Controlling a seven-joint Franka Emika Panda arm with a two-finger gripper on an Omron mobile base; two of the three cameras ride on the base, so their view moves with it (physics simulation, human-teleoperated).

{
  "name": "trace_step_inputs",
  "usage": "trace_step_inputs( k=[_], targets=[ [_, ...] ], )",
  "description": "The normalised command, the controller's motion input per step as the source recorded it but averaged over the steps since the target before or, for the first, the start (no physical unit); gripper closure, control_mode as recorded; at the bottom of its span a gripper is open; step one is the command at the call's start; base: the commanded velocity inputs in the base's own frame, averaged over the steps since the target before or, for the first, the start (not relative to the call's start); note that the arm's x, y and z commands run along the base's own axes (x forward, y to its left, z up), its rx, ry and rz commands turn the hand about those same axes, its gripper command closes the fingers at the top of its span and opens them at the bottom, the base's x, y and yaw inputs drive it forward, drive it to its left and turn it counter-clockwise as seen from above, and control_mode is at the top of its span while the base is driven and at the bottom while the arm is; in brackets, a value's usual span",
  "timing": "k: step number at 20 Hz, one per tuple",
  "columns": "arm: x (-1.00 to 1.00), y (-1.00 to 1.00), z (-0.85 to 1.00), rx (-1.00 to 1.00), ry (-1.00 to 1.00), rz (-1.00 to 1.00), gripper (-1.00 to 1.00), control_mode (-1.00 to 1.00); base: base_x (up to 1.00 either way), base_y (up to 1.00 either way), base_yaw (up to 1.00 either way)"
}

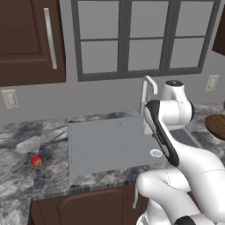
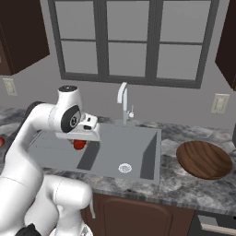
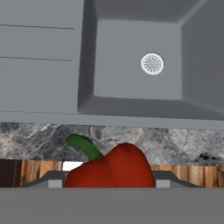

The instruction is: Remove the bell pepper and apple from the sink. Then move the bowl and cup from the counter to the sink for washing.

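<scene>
**A:** What does the hand view give that the base views lack?

**B:** The bell pepper (image 3: 111, 168) close up, bright red with a green stem curling toward ten o'clock, sitting between the jaws at six o'clock. The jaws stand fairly wide, closed on the pepper's sides. Behind it lie the counter (image 3: 175, 142) edge and the sink (image 3: 135, 105) basin, its round white drain (image 3: 152, 64) at one o'clock.

**A:** And the right base view?

**B:** The gripper (image 2: 80, 142) hangs over the sink's (image 2: 152, 152) left part, a patch of red pepper (image 2: 79, 144) just under the hand. At three o'clock from the basin, the bowl (image 2: 204, 159) sits on the counter (image 2: 184, 186), dark brown, nothing in it that I can see. The faucet (image 2: 122, 99) rises at twelve o'clock behind the basin.

**A:** The left base view?

**B:** It adds the apple (image 1: 37, 160), resting on the counter (image 1: 17, 176) at nine o'clock, well apart from the sink (image 1: 105, 145). The arm covers most of the basin there; the bowl's (image 1: 216, 125) edge shows at three o'clock.

**A:** Counts?

**B:** One pepper, one apple, one bowl, one sink, one faucet, one drain.

**A:** Anything in the basin?

**B:** In the hand view its floor shows just the drain. The ribbed drainboard (image 1: 96, 140) carries nothing.
</scene>
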Motion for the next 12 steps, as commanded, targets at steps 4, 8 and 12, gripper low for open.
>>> trace_step_inputs(
  k=[4, 8, 12],
  targets=[
    [-0.15, 0.41, 0.07, 0.0, 0.03, 0.0, 1.0, -1.0, 0.0, 0.0, 0.0],
    [-0.13, 0.43, 0.01, 0.0, 0.03, 0.0, 1.0, -1.0, 0.0, 0.0, 0.0],
    [-0.09, 0.44, 0.0, 0.0, 0.03, 0.02, 1.0, -1.0, 0.0, 0.0, 0.0]
  ],
)
